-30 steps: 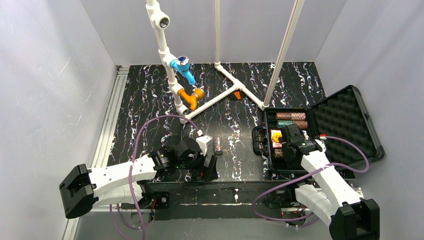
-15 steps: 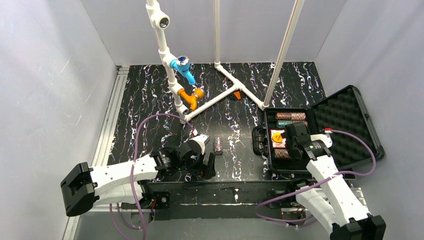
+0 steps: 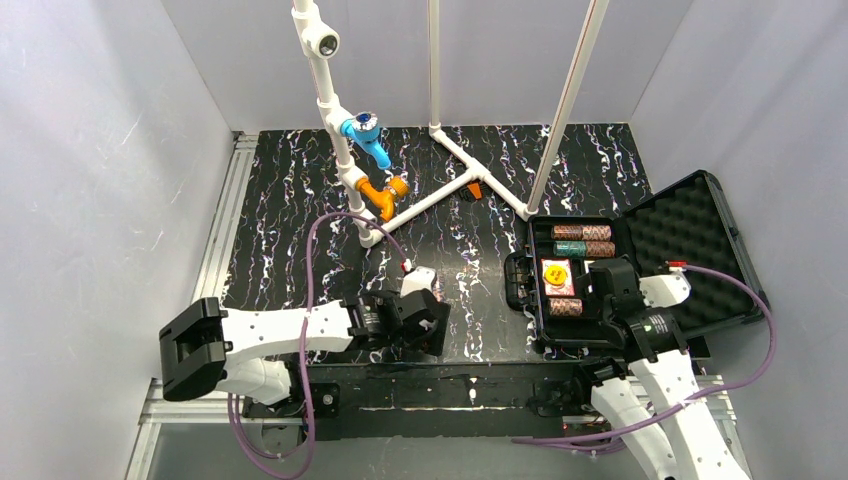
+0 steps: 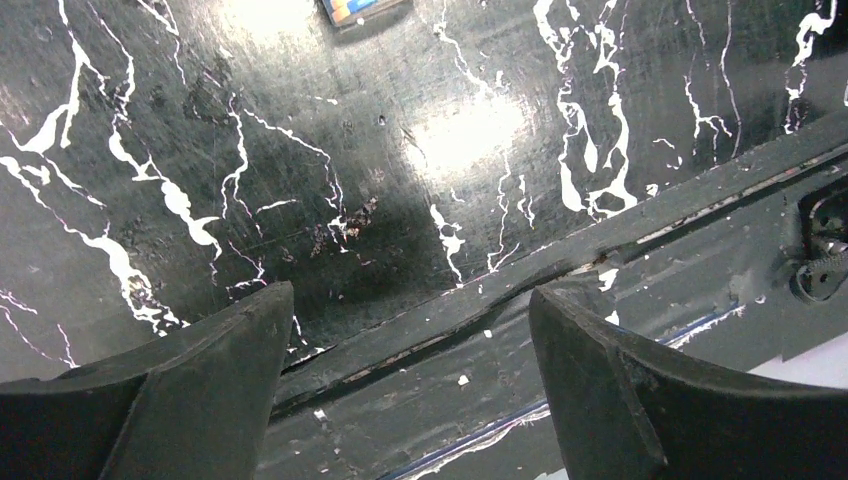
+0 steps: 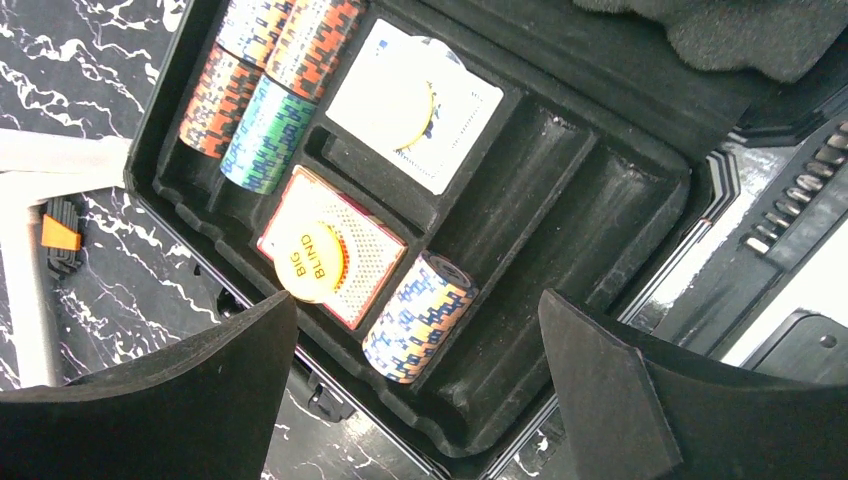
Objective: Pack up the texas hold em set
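Observation:
The black case (image 3: 541, 312) lies open at the right, its foam lid (image 3: 690, 245) folded back. Its tray (image 5: 600, 215) holds reddish and teal chip stacks (image 5: 245, 115), a white card deck (image 5: 415, 105), a red deck (image 5: 350, 250) under a yellow "BIG BLIND" button (image 5: 310, 262), and a blue-and-orange chip stack (image 5: 415, 315) lying in a slot. My right gripper (image 5: 415, 303) hangs open above that stack, clear of it. One loose chip stack (image 3: 438, 291) lies on the table just beyond my left gripper (image 3: 427, 332). The left gripper (image 4: 410, 292) stands open and empty over the table's near edge.
A white pipe frame (image 3: 440, 190) with blue (image 3: 368, 135) and orange (image 3: 380, 195) fittings stands at the back middle. The black marbled table (image 3: 290, 210) ends in a raised strip (image 4: 560, 265) near the arm bases. Grey walls close in both sides.
My right gripper opened and rose, shifting slightly right, leaving the blue-and-orange stack in the tray. The left arm turned its gripper in place, still beside the loose stack.

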`<action>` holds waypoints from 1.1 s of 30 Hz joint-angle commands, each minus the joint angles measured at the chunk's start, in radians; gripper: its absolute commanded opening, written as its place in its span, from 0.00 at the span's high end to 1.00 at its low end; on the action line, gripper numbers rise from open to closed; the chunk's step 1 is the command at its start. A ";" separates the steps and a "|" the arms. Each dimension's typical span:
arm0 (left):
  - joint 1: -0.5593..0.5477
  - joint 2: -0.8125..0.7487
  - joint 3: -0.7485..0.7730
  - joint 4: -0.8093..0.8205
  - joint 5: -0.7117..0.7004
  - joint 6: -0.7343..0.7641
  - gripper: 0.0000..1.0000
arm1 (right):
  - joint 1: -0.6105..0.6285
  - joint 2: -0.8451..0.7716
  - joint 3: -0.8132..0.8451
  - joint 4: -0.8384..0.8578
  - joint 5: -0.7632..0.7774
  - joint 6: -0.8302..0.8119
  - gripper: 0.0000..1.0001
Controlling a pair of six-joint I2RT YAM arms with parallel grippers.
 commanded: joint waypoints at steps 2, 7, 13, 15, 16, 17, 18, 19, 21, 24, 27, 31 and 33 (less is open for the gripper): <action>-0.078 0.035 0.064 -0.106 -0.174 -0.134 0.14 | -0.001 -0.046 0.057 -0.021 0.063 -0.083 0.02; -0.161 0.141 0.184 -0.219 -0.295 -0.142 0.16 | -0.001 -0.084 0.053 0.007 0.038 -0.117 0.02; -0.245 0.345 0.410 -0.386 -0.390 -0.078 0.17 | -0.001 -0.108 0.053 0.019 0.024 -0.131 0.02; -0.246 0.401 0.470 -0.400 -0.393 0.005 0.17 | -0.001 -0.113 0.055 0.021 0.020 -0.137 0.02; -0.245 0.424 0.504 -0.420 -0.407 0.039 0.16 | -0.001 -0.116 0.055 0.025 0.016 -0.140 0.02; -0.241 0.447 0.534 -0.439 -0.420 0.072 0.16 | -0.001 -0.120 0.055 0.027 0.013 -0.144 0.02; -0.234 0.465 0.563 -0.452 -0.426 0.103 0.16 | -0.001 -0.125 0.056 0.031 0.010 -0.147 0.02; -0.221 0.478 0.584 -0.462 -0.428 0.127 0.15 | -0.001 -0.130 0.056 0.034 0.007 -0.150 0.02; -0.175 0.493 0.609 -0.473 -0.399 0.154 0.14 | -0.001 -0.136 0.054 0.037 0.004 -0.155 0.02; -0.098 0.500 0.614 -0.462 -0.322 0.182 0.13 | -0.001 -0.142 0.047 0.045 -0.004 -0.159 0.02; -0.048 0.517 0.621 -0.438 -0.280 0.218 0.13 | -0.001 -0.146 0.041 0.054 -0.013 -0.159 0.02; 0.015 0.523 0.620 -0.391 -0.220 0.238 0.13 | -0.001 -0.142 0.034 0.069 -0.023 -0.164 0.02; 0.044 0.531 0.628 -0.367 -0.186 0.246 0.15 | -0.001 -0.139 0.031 0.078 -0.027 -0.166 0.02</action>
